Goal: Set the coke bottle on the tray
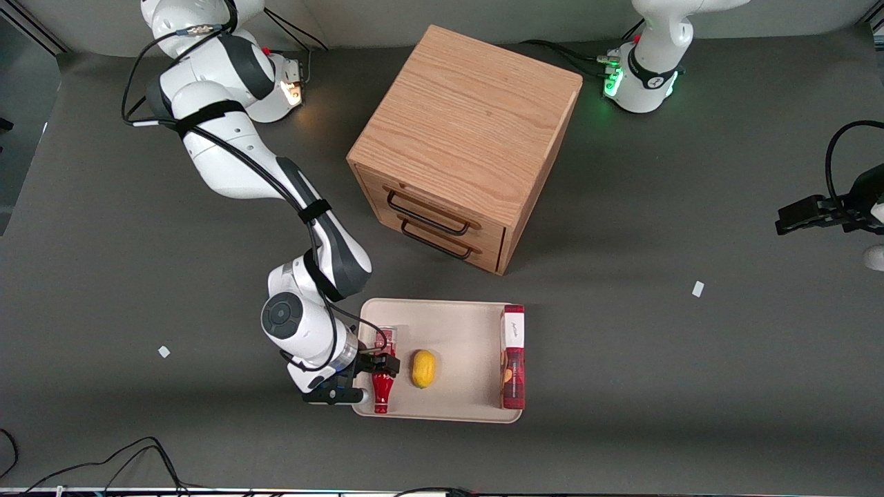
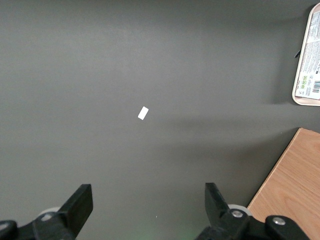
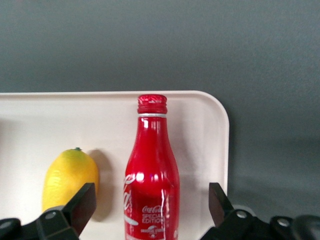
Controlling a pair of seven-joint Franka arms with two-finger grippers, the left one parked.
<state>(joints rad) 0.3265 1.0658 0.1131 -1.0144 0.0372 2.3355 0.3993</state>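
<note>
- The gripper (image 1: 378, 364) sits over the working arm's end of the tray (image 1: 456, 317); in the right wrist view its two fingers (image 3: 82, 205) are spread wide, one on each side of the coke bottle (image 3: 151, 175), with clear gaps between the pads and the bottle's sides; nothing is pinched.
- The coke bottle (image 1: 382, 393) lies flat on the tray floor, between the open fingers; its red cap points toward the tray rim nearest the front camera and stops just short of that rim; its white script lettering faces up.
- A yellow lemon (image 1: 423, 368) lies on the tray just beside the bottle, toward the tray's middle; in the right wrist view the lemon (image 3: 69, 177) is close to the bottle but apart from it, and one finger partly covers its near end.
- A red rectangular box with a white label (image 1: 512, 357) lies along the tray's edge toward the parked arm's end, well apart from the bottle and lemon.
- A wooden drawer cabinet (image 1: 464, 145) with two dark handles stands on the dark table (image 1: 690, 379), farther from the front camera than the tray; its handles face the tray.
- Two small white scraps lie on the table, one (image 1: 698, 289) toward the parked arm's end, the other (image 1: 164, 351) toward the working arm's end.
</note>
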